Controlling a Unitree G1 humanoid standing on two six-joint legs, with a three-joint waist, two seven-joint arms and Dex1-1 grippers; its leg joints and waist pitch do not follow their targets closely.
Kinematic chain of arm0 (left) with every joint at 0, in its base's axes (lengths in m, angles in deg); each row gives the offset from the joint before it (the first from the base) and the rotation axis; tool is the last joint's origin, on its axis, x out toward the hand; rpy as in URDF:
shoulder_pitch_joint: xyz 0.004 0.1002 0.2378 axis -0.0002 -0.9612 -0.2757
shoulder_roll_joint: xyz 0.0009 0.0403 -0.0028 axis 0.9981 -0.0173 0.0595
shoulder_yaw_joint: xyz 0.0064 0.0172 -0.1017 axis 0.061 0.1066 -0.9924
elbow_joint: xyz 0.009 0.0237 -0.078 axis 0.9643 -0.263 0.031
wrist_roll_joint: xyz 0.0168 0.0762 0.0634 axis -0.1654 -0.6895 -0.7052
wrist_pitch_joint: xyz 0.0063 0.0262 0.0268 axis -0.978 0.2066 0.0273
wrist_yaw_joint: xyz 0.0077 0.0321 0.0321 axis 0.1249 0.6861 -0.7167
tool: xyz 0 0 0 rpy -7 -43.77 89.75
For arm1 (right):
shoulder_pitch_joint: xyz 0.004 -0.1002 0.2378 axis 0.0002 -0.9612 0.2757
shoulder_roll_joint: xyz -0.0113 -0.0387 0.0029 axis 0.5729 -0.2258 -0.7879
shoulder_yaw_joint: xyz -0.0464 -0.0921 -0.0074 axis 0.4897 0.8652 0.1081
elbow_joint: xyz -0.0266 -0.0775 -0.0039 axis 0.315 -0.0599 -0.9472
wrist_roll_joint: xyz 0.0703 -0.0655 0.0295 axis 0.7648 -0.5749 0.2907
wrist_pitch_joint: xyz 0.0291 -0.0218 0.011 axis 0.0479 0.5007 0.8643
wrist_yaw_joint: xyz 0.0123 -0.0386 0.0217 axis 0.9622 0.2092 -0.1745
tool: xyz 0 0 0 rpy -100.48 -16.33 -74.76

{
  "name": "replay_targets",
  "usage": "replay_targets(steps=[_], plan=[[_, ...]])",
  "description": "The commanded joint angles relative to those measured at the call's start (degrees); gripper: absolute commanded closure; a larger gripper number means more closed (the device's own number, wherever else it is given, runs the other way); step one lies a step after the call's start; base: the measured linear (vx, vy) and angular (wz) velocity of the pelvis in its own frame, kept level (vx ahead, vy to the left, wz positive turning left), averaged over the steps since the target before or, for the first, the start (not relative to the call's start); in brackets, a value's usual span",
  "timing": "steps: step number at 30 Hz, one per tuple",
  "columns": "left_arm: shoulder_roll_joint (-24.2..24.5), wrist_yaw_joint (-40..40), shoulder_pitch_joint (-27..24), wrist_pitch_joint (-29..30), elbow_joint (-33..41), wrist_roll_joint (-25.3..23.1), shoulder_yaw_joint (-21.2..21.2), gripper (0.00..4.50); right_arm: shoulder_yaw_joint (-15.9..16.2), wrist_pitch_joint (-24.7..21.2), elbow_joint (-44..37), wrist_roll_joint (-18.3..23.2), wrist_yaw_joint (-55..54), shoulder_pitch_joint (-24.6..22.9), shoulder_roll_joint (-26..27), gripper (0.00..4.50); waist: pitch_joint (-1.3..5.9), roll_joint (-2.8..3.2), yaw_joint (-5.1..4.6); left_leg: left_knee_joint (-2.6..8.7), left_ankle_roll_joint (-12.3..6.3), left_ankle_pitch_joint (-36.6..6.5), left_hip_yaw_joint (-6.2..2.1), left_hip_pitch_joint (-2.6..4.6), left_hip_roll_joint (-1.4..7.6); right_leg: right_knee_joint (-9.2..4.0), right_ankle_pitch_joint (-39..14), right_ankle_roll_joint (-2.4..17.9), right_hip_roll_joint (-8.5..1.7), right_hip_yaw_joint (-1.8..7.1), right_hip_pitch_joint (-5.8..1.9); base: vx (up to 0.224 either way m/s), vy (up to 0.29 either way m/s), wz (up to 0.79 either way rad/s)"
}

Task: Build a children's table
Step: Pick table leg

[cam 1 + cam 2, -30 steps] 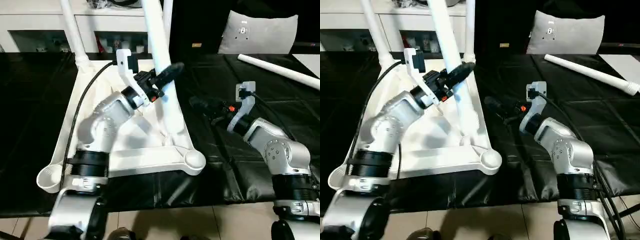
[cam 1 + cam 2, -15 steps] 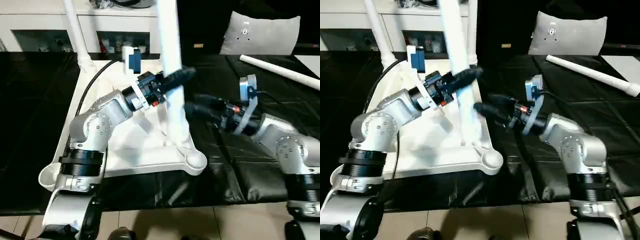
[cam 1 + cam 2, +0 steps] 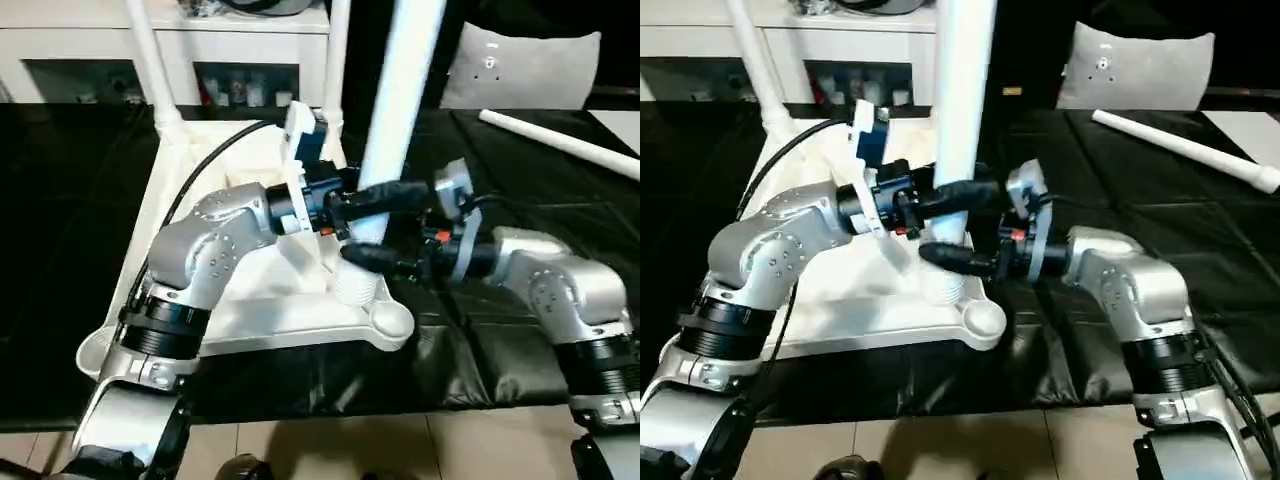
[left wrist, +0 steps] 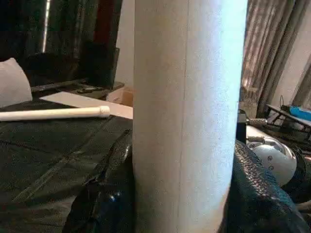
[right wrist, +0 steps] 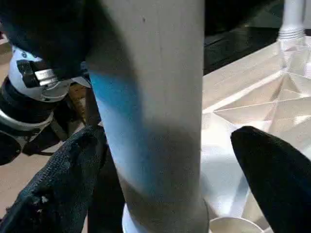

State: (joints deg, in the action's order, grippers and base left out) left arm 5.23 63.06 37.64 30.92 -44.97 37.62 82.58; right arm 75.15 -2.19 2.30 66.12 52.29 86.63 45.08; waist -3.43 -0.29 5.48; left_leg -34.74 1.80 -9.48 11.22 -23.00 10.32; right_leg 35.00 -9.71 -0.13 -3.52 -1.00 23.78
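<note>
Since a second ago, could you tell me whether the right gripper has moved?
Yes. The right gripper has swung toward the robot's left, from over the black mat to the upright leg at the tabletop's near corner socket.

One tabletop [image 3: 250, 300] lies upside down. Four white legs show: two standing in far sockets [image 3: 150, 60] [image 3: 337, 50], one held upright [image 3: 400, 90], one loose [image 3: 560, 145] (lying apart). Two grippers [image 3: 385, 195] [image 3: 375, 258]. One grey cushion [image 3: 525, 65].

The table top [image 3: 230, 300] and legs [image 3: 400, 90] were white, the mat [image 3: 60, 220] black, the forearms [image 3: 200, 250] silver, the fingers [image 3: 390, 195] black.
</note>
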Motion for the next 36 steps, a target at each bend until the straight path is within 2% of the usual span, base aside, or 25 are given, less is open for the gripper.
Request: replay_targets(steps=[1, 3, 6, 9, 13, 14, 15, 20, 22, 23, 25, 26, 27, 28, 29, 32, 36], plan=[[-0.13, 0.39, 0.45, -0.73, 1.96, -0.74, 0.63, 2.64, 0.73, 0.88, 0.89, -0.94, 0.85, 1.21, -0.22, 0.35, 4.29, -0.63, 0.20, 3.80, -0.29, -10.28, -1.15, 1.74, 2.40, -3.83, -13.04, 11.53, -3.81, 1.42, -2.79, 0.000, 0.000, 0.00], [-0.23, 0.33, 0.46, -0.90, 1.92, -0.87, 0.75, 2.64, 0.81, 1.03, 1.29, -1.05, 0.86, 1.32, -0.05, 0.73, 4.24, -0.65, 0.18, 3.77, -0.16, -10.58, -1.12, 1.75, 2.37, -3.92, -13.67, 11.61, -3.86, 1.41, -2.73, 0.000, 0.000, 0.00], [-0.45, 0.36, 0.27, -1.47, 1.91, -1.56, 1.20, 2.64, 0.77, 0.86, 1.82, -0.64, 0.74, 1.48, 0.44, 0.85, 4.28, -0.63, 0.15, 3.78, -0.11, -10.88, -1.16, 1.79, 2.40, -4.00, -14.33, 11.44, -3.87, 1.42, -2.75, 0.000, 0.000, 0.00], [-0.57, 0.32, 0.22, -1.80, 1.79, -1.74, 1.41, 2.64, 1.01, 0.71, 1.77, -0.63, 0.82, 1.34, 0.63, 1.22, 4.34, -0.51, 0.19, 3.78, -0.25, -10.28, -1.19, 1.76, 2.42, -3.84, -13.09, 11.51, -3.81, 1.40, -2.79, 0.000, 0.000, 0.00], [-0.81, 0.20, 0.46, -1.89, 1.60, -1.68, 1.39, 2.64, 0.86, 0.50, 1.78, -0.72, 0.89, 1.24, 0.98, 1.32, 4.37, -0.56, 0.19, 3.71, -0.57, -10.03, -1.13, 1.72, 2.35, -3.79, -12.09, 11.99, -3.79, 1.38, -2.84, 0.000, 0.000, 0.00], [-0.95, 0.24, 0.53, -1.96, 1.50, -1.74, 1.37, 2.64, 0.80, 0.52, 1.95, -0.73, 0.96, 1.28, 1.10, 1.59, 4.35, -0.55, 0.21, 3.71, -0.56, -10.09, -1.12, 1.75, 2.37, -3.79, -12.26, 12.03, -3.81, 1.40, -2.82, 0.000, 0.000, 0.00], [-0.99, 0.25, 0.54, -1.97, 1.49, -1.78, 1.38, 2.64, 0.80, 0.53, 1.98, -0.73, 0.95, 1.28, 1.12, 1.67, 4.34, -0.45, 0.22, 3.72, -0.48, -10.19, -1.14, 1.76, 2.38, -3.79, -12.49, 12.04, -3.80, 1.39, -2.81, 0.000, 0.000, 0.00], [-1.26, 0.13, 0.39, -1.98, 1.55, -1.96, 1.45, 2.64, 0.64, 0.46, 1.90, -0.65, 0.87, 1.10, 1.24, 2.09, 4.34, -0.71, 0.15, 3.72, -0.50, -10.26, -1.11, 1.76, 2.39, -3.84, -12.82, 11.87, -3.76, 1.39, -2.81, 0.000, 0.000, 0.00], [-1.71, -1.23, 0.39, -1.75, 1.05, -2.37, 1.18, 2.64, 0.63, 0.44, 1.92, -0.67, 0.84, 1.07, 1.31, 2.21, 4.38, -0.63, 0.18, 3.67, -0.55, -9.91, -1.12, 1.76, 2.40, -3.77, -12.49, 11.95, -3.79, 1.39, -2.83, 0.000, 0.000, 0.00], [-1.87, -1.98, 0.46, -1.20, 0.76, -2.39, 1.00, 2.64, 0.65, 0.44, 1.91, -0.74, 0.76, 1.08, 1.37, 2.21, 4.38, -0.40, 0.16, 3.67, -0.52, -9.84, -1.14, 1.76, 2.40, -3.71, -12.28, 12.01, -3.77, 1.39, -2.82, 0.000, 0.000, 0.00], [-2.28, -2.86, 0.53, -0.62, 0.40, -2.16, 0.56, 2.64, 0.67, 0.45, 1.90, -0.87, 0.64, 1.08, 1.47, 2.37, 4.38, -0.56, 0.11, 3.65, -0.56, -9.91, -1.11, 1.73, 2.35, -3.75, -12.21, 12.10, -3.74, 1.36, -2.87, 0.000, 0.000, 0.00], [-3.10, -2.91, 0.17, -0.06, 0.67, -0.69, -0.25, 2.64, 0.76, 0.53, 1.68, -1.06, 0.36, 0.84, 1.58, 2.42, 4.41, -0.17, 0.05, 3.59, -0.43, -10.05, -1.10, 1.74, 2.32, -3.81, -11.99, 12.15, -3.72, 1.39, -2.86, 0.000, 0.000, 0.00], [-3.43, -2.59, -0.04, 0.30, 1.02, 0.20, -0.52, 2.64, 0.80, 0.61, 1.61, -1.19, 0.19, 0.74, 1.63, 2.42, 4.37, -0.29, 0.02, 3.61, -0.32, -10.23, -1.09, 1.72, 2.31, -3.79, -11.99, 12.25, -3.69, 1.37, -2.86, 0.000, 0.000, 0.00], [-3.91, -2.49, -0.35, 0.83, 1.64, 1.30, -0.89, 2.64, 0.82, 0.67, 1.49, -1.30, -0.07, 0.55, 1.72, 2.44, 4.41, 0.02, 0.04, 3.60, -0.32, -10.25, -1.18, 1.74, 2.30, -3.80, -11.91, 12.38, -3.71, 1.36, -2.90, 0.000, 0.000, 0.00], [-4.21, -2.46, -0.54, 1.17, 2.05, 1.96, -1.11, 2.08, 0.82, 0.70, 1.42, -1.36, -0.23, 0.43, 1.78, 2.48, 4.39, -0.08, -0.06, 3.63, -0.29, -10.45, -1.15, 1.75, 2.32, -3.82, -11.83, 12.39, -3.61, 1.33, -2.86, 0.000, 0.000, 0.00], [-5.49, -2.38, -1.11, 2.22, 3.58, 4.19, -1.58, 1.94, 1.27, 1.28, 1.26, -2.29, -1.21, -0.27, 2.03, 2.53, 4.49, -0.13, -0.08, 3.61, -0.33, -10.25, -1.17, 1.74, 2.29, -3.69, -10.91, 12.81, -3.60, 1.30, -2.94, 0.000, 0.000, 0.00], [-6.91, -2.99, -1.57, 2.94, 4.74, 5.35, -2.06, 1.52, 1.67, 2.40, 1.81, -3.65, -3.01, -0.75, 3.18, 2.57, 4.40, -0.21, -0.24, 3.68, -0.44, -10.93, -1.17, 1.77, 2.33, -3.87, -11.71, 12.72, -3.56, 1.33, -2.85, 0.000, 0.000, 0.00]])
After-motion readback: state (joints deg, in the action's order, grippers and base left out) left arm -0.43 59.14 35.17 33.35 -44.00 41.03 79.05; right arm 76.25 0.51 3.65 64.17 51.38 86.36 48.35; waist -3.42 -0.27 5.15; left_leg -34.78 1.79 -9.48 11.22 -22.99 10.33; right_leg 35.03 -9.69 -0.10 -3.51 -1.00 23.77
